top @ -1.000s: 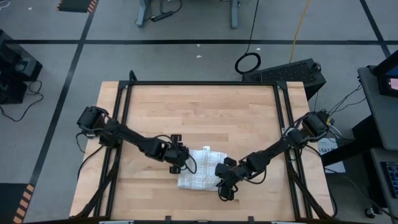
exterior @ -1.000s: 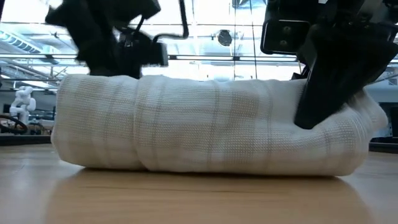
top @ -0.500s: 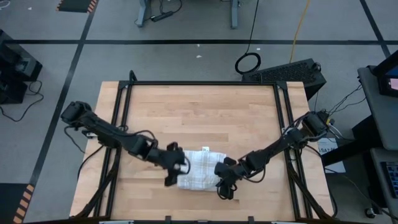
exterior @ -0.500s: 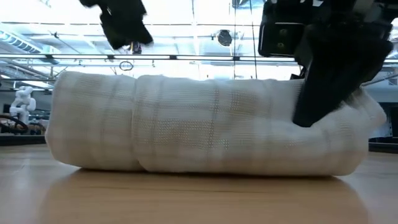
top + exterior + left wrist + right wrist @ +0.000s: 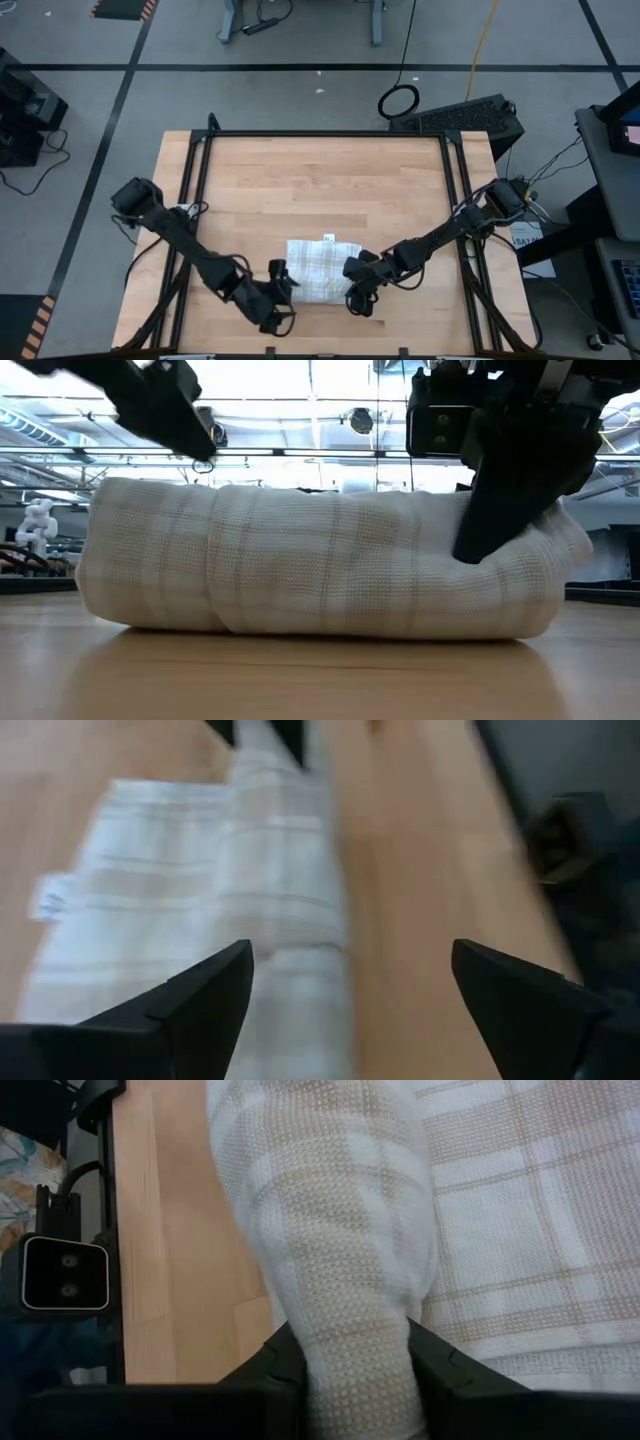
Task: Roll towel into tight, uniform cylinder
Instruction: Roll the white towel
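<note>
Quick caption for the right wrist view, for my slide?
Right gripper pinching the rolled end of the white checked cloth towel on the wooden table.

light: bright, even | glare: low-view backlight | blur: left wrist view smeared

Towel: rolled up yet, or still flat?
Partly rolled. The towel has a thick roll along its near edge, but the high view shows flat cloth still unrolled behind.
</note>
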Robot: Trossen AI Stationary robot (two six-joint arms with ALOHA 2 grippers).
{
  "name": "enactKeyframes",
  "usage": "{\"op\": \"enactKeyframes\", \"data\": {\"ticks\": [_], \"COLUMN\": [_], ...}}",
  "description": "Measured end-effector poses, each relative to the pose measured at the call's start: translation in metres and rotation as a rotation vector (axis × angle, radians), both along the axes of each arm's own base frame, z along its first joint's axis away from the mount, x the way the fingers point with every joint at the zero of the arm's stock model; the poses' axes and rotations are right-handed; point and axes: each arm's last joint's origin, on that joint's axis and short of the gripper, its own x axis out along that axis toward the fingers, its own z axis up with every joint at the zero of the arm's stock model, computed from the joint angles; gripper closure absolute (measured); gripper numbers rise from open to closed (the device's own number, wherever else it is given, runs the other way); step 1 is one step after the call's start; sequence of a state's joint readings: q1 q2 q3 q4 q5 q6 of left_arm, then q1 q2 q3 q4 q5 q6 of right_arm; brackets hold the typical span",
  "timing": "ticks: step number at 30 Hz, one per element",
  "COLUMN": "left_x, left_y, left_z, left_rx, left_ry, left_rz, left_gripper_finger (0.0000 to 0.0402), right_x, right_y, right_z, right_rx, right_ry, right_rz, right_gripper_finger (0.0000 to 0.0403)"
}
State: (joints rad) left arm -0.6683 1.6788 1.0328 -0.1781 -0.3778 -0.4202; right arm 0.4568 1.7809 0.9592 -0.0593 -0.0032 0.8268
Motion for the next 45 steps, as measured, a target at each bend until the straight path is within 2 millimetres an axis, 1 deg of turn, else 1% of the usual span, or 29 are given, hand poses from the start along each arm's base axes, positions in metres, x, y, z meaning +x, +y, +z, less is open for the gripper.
{"op": "enactKeyframes", "data": {"ticks": [5, 9, 16, 20, 25, 28, 30, 31, 34, 37, 40, 42, 45], "left_x": [0.008, 0.01, 0.01, 0.011, 0.011, 0.015, 0.019, 0.02, 0.019, 0.017, 0.016, 0.018, 0.022], "left_y": [-0.003, -0.004, -0.014, -0.014, -0.012, -0.015, -0.019, -0.02, -0.019, -0.014, -0.008, -0.007, -0.006], "left_z": [-0.019, -0.028, -0.055, -0.062, -0.062, -0.051, -0.043, -0.041, -0.045, -0.052, -0.054, -0.054, -0.054], "left_rx": [0.12, 0.144, 0.169, 0.206, 0.277, 0.313, 0.297, 0.285, 0.241, 0.231, 0.216, 0.199, 0.135], "left_ry": [-0.039, -0.019, 0.031, 0.041, 0.013, -0.023, -0.051, -0.052, -0.024, 0.039, 0.071, 0.076, 0.087], "left_rz": [0.053, 0.033, -0.002, 0.014, 0.054, 0.033, 0.027, 0.025, 0.051, 0.11, 0.162, 0.162, 0.153], "left_gripper_finger": [0.0064, 0.0065, 0.0065, 0.0065, 0.0066, 0.0066, 0.0066, 0.0066, 0.0066, 0.0066, 0.0067, 0.0077, 0.0117], "right_x": [0.0, 0.0, 0.0, 0.001, 0.002, 0.002, 0.002, 0.002, 0.002, 0.002, 0.002, 0.003, 0.003], "right_y": [0.0, 0.0, -0.001, -0.003, -0.004, -0.005, -0.005, -0.005, -0.006, -0.006, -0.006, -0.006, -0.007], "right_z": [0.0, 0.0, 0.0, 0.0, 0.0, 0.0, 0.0, 0.0, 0.0, 0.0, 0.0, 0.0, 0.0], "right_rx": [0.0, 0.002, 0.004, 0.02, 0.04, 0.055, 0.058, 0.058, 0.058, 0.059, 0.059, 0.063, 0.08], "right_ry": [0.0, 0.002, 0.005, 0.014, 0.023, 0.032, 0.033, 0.033, 0.034, 0.034, 0.034, 0.036, 0.045], "right_rz": [0.001, 0.002, 0.001, 0.009, 0.017, 0.027, 0.026, 0.026, 0.024, 0.022, 0.02, 0.023, 0.035], "right_gripper_finger": [0.0319, 0.0319, 0.0319, 0.0319, 0.0319, 0.0319, 0.0319, 0.0319, 0.0319, 0.0319, 0.0319, 0.0319, 0.0319]}}
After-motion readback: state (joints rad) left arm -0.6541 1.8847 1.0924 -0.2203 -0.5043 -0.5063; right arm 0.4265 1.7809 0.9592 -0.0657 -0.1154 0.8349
